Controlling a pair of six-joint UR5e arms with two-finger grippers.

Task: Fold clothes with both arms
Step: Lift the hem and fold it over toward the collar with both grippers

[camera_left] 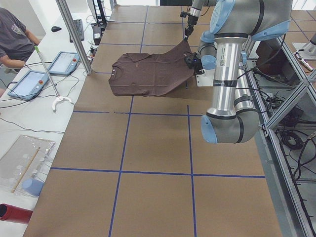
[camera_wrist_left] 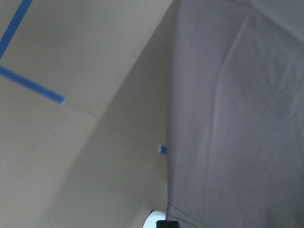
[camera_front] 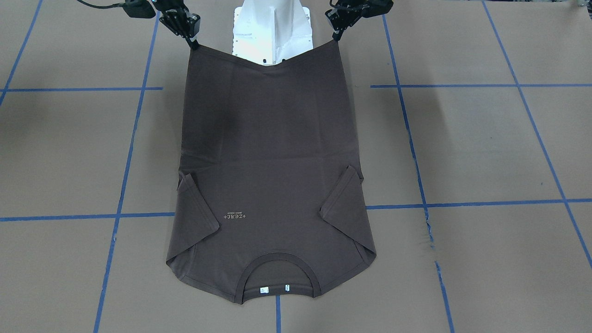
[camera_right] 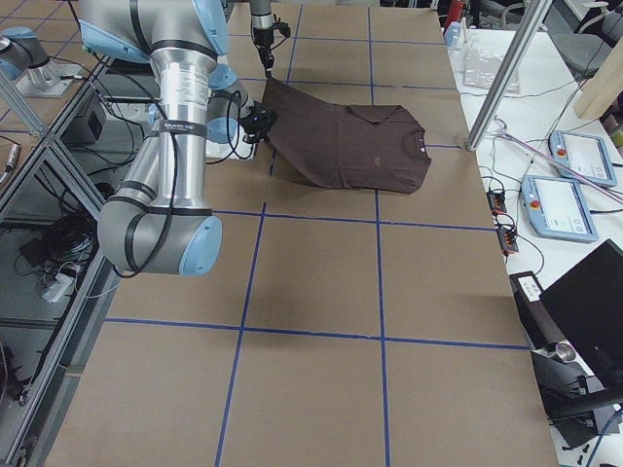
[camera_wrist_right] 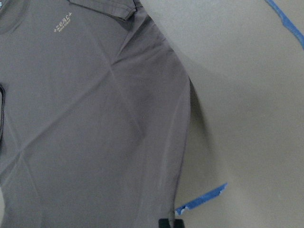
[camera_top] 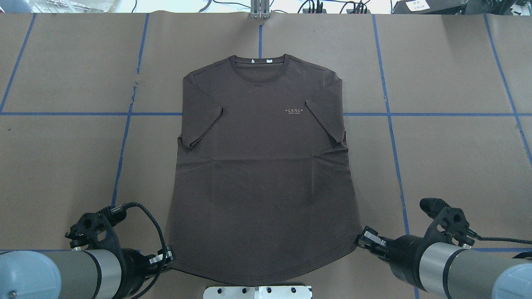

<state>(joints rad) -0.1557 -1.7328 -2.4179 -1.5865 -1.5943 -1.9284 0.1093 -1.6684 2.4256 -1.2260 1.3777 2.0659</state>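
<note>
The clothes are one dark brown-grey T-shirt, face up with both sleeves folded inward and the collar at the far side from the robot. Its hem end is raised off the table and sags in the middle. My left gripper is shut on one hem corner; in the front-facing view that gripper is at the upper right. The other hem corner is pinched by my right gripper, which is at the upper left in the front-facing view. Both wrist views show the lifted cloth hanging over the table.
The white pedestal base stands just behind the raised hem. Brown paper with blue tape lines covers the table around the shirt. A seated person and tablets are beyond the table's far side.
</note>
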